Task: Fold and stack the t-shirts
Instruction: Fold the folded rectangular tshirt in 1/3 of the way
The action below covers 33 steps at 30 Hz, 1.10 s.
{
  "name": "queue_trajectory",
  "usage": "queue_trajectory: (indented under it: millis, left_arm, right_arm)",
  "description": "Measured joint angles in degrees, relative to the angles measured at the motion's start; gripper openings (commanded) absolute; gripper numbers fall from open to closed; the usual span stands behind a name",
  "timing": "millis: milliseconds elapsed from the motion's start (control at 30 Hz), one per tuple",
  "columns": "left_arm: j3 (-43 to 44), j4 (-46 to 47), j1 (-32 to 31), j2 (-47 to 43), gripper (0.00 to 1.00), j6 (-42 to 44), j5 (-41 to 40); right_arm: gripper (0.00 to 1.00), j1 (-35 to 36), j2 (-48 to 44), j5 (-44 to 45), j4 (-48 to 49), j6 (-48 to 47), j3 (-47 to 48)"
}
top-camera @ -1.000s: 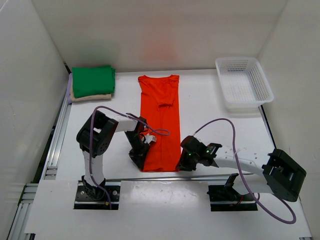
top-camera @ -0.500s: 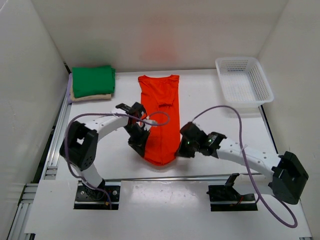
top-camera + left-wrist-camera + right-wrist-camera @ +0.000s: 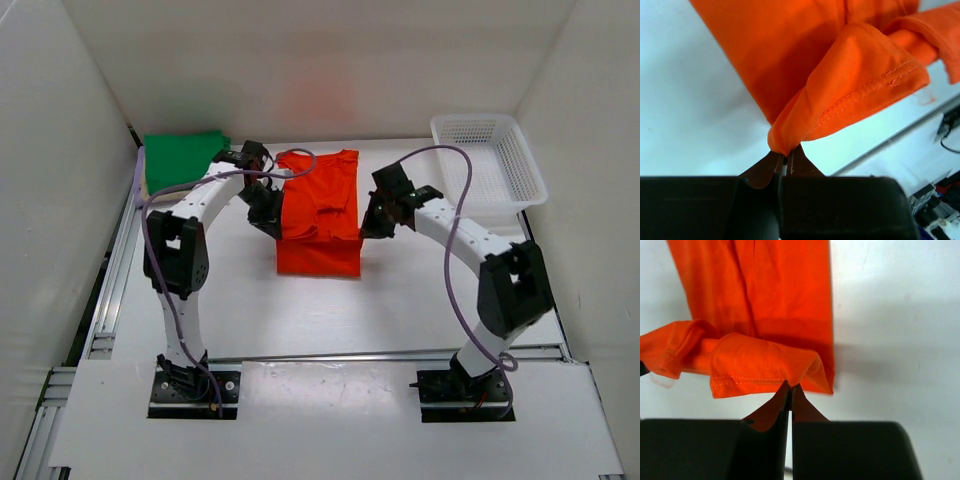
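Your left gripper [image 3: 786, 156] and right gripper [image 3: 790, 386], each clamped on a hem corner, have swept the near end of the orange-red t-shirt [image 3: 318, 240] toward its collar. Half-fold nearly laid; release likely next.

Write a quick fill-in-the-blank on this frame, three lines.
1. The left gripper and right gripper are each ____ on the hem of the orange-red t-shirt.
2. The folded green t-shirt lies to the ____ of it.
3. The white lattice basket stands far ____.
Missing: shut; left; right.
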Motion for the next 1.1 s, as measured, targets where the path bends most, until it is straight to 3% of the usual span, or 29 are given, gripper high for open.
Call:
queue_trajectory:
  millis: [200, 300, 400, 433, 467, 500, 600, 733, 833, 933, 1000, 1100]
  left_arm:
    - [9.6, -0.26, 1.05, 10.47, 0.13, -0.02, -1.2]
    - [12.35, 0.81, 1.73, 13.09, 0.25, 0.02, -1.31]
    - [14.99, 1.4, 2.67, 14.84, 0.36, 0.09, -1.73]
    - [16.06, 1.77, 3.04, 15.56, 0.43, 0.09, -2.05]
    - [17.11, 2.14, 3.34, 16.35, 0.49, 0.2, -2.51]
    - [18.05, 2.43, 3.63, 17.03, 0.59, 0.26, -2.93]
    - [20.39, 3.15, 4.44, 19.23, 0.6, 0.11, -5.35]
    - [17.92, 6.08, 5.07, 17.97, 0.6, 0.17, -12.22]
    - [7.28, 11.58, 3.87, 10.69, 0.6, 0.15, -18.21]
    - [-1.31, 14.08, -1.57, 1.84, 0.6, 0.17, -21.73]
    - [-3.1, 15.19, -6.88, -1.77, 0.6, 0.2, -21.7]
    - [-2.97, 17.44, -13.86, -2.89, 0.6, 0.24, -19.45]
  right_arm:
    - [0.0, -4.52, 11.63, -3.89, -0.17, -3.48, 10.93]
    - [0.0, -5.92, 15.98, -5.57, -0.22, -4.28, 14.75]
    - [0.15, -6.88, 20.81, -6.93, -0.39, -4.68, 18.95]
    - [0.32, -7.23, 22.49, -7.32, -0.46, -4.76, 20.59]
    - [0.38, -7.5, 24.3, -7.76, -0.52, -4.57, 22.43]
    - [0.4, -7.87, 26.23, -8.09, -0.59, -4.87, 24.44]
    - [0.43, -9.01, 31.01, -8.46, -1.55, -5.73, 30.47]
    - [0.46, -10.32, 30.08, -8.04, -1.88, -6.51, 29.75]
    - [0.42, -10.56, 24.09, -6.84, -1.49, -7.41, 22.93]
    - [0.21, -9.44, 13.86, -6.34, -0.07, -6.64, 11.26]
    - [0.05, -8.72, 7.48, -7.13, 2.8, -4.9, 3.34]
    - [0.0, -8.52, 1.49, -11.89, 8.66, 0.46, -7.32]
